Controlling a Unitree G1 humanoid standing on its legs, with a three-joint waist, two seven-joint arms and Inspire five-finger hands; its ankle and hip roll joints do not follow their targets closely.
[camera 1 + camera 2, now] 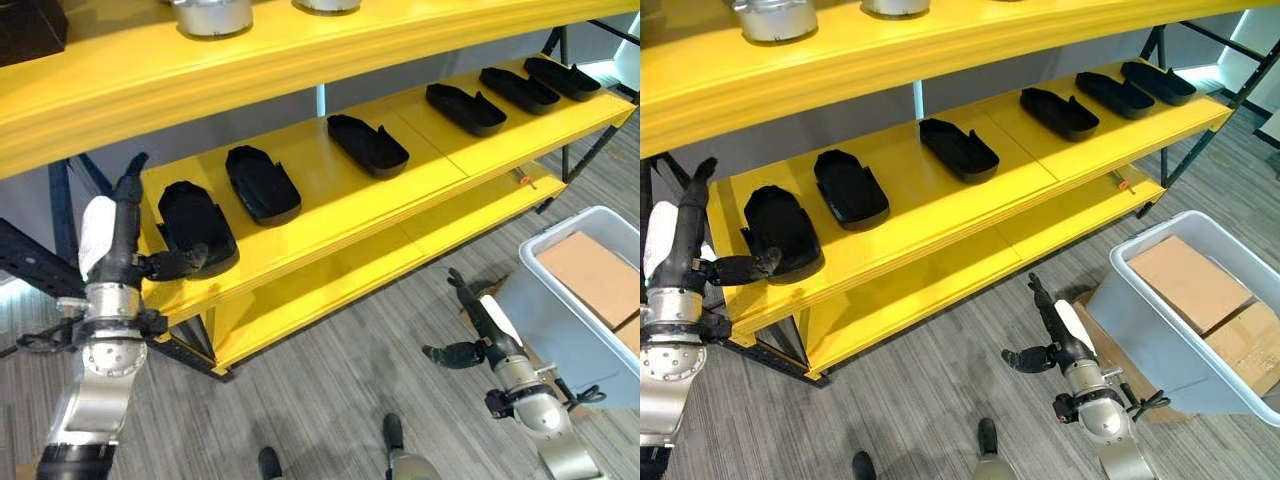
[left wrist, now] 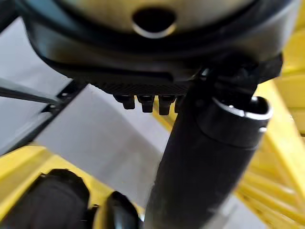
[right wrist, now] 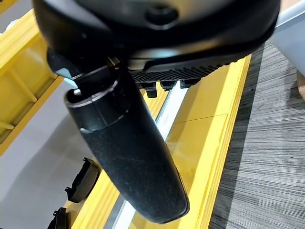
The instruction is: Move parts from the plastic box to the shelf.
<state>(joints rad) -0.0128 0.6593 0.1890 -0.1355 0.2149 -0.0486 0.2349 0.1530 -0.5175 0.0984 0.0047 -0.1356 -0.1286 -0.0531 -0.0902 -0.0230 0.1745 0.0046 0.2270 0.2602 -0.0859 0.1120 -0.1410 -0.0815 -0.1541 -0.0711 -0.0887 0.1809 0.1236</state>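
Observation:
Several black moulded parts lie in a row on the middle board of the yellow shelf [image 1: 330, 195]. The leftmost part [image 1: 195, 225] sits near the board's left end. My left hand [image 1: 112, 235] stands upright just left of it, open, fingers straight. Its thumb [image 1: 178, 263] reaches to the part's near edge. In the left wrist view the thumb [image 2: 205, 157] points towards two of the black parts [image 2: 47, 200]. My right hand [image 1: 482, 318] hangs open and empty over the floor, left of the grey plastic box [image 1: 545, 320].
Cardboard cartons [image 1: 592, 270] fill the plastic box at the right. Metal cylinders [image 1: 210, 15] and a dark case [image 1: 30, 25] stand on the upper board. A lower yellow board [image 1: 330, 290] runs beneath. Black frame struts [image 1: 30, 255] flank the left end.

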